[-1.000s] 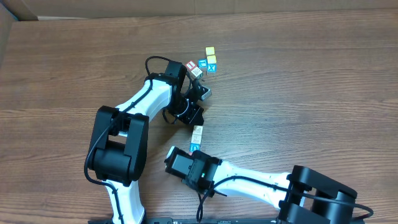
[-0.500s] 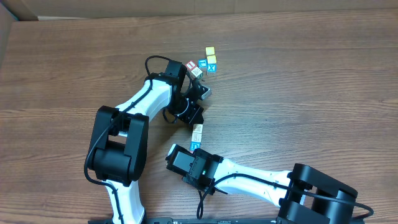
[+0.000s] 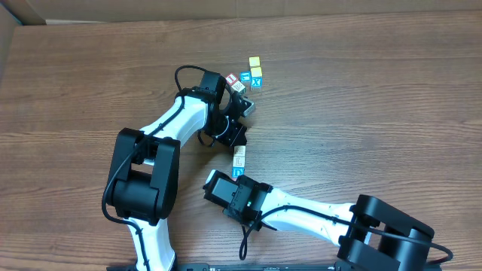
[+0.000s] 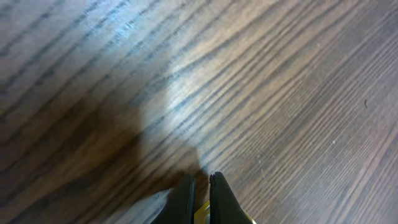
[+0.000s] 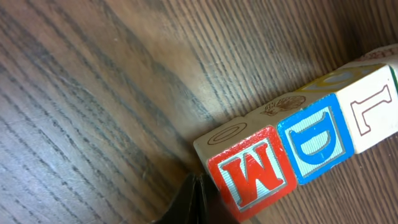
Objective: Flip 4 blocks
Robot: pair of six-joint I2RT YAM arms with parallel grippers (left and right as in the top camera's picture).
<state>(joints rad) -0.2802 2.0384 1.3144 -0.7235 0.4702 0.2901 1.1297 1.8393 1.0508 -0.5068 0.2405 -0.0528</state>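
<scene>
A short row of blocks lies on the table between my two grippers. The right wrist view shows its faces: a red "M" block, a blue "D" block and a cream "L" block, side by side and touching. My right gripper is shut, with its tip against the near side of the red block; overhead it sits at the row's near end. Just beyond the row's far end is my left gripper. It is shut over bare wood, with only a sliver of a block in its view.
A cluster of cubes sits behind the left wrist: two yellow, a blue one, a blue "X" cube, a red one and a pale one. The brown wooden table stretches to the right. A cardboard edge stands far left.
My right gripper has moved away from the front edge, and the row of blocks has slid with it toward the left gripper. The left gripper shifted slightly the same way.
</scene>
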